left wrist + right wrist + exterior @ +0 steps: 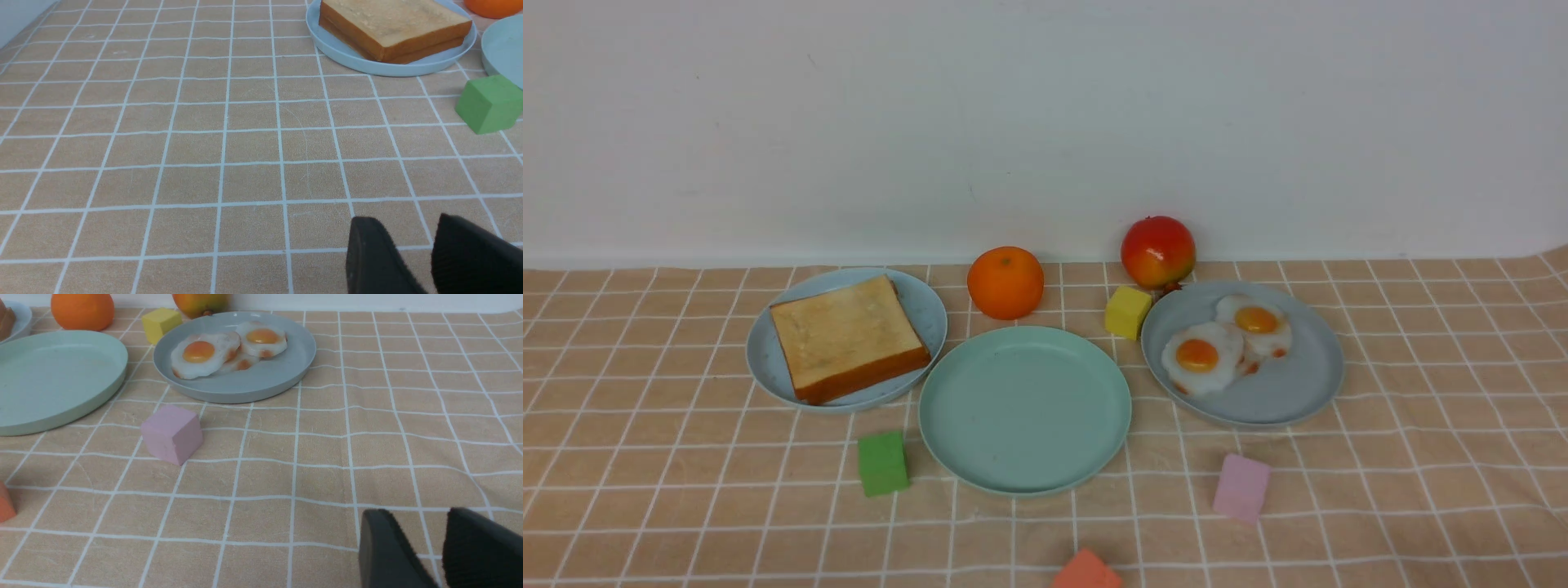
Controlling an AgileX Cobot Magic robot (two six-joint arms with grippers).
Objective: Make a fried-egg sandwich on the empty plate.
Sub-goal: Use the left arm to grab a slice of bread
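**Green plate bare, toast and eggs on their own plates**

The green plate [1025,408] sits bare in the middle of the counter [1421,457]. On the robot's left, the two toast slices [845,335] lie stacked on the light blue plate [929,314], rim close to rim with the green one. Over on the right, two fried eggs [1199,357] overlap on the grey plate [1290,392]. An orange [1005,282] and a red fruit [1158,251] stand behind, a yellow block [1127,311] near them. A green block [883,463] and a pink block [1241,487] flank the green plate's near side. The left end effector [408,222] hangs low over the counter, fingers slightly apart, gripping nothing. The right end effector [419,514] looks the same: a slim gap, nothing between.
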